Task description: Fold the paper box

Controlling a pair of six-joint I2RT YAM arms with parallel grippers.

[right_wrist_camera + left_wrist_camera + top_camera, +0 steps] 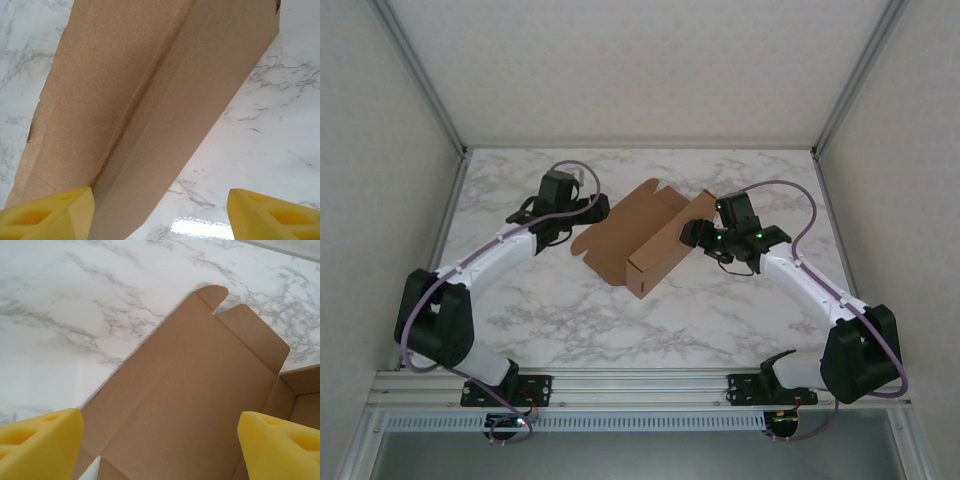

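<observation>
Brown paper box (625,243) between left claw (160,437) and right claw (160,202), both wide; bare marble (670,320) around.

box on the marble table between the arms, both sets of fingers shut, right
No, open: the left fingers and right fingers stand wide apart by the box in the wrist views. The rest is right.

White shells on left arm (495,248) and right arm (810,285), black joints, lilac cables (415,310). Green lights (725,238) at right wrist. Left gripper (160,450), right gripper (160,215): yellow wedge fingertips (35,445), recessed holes.
</observation>
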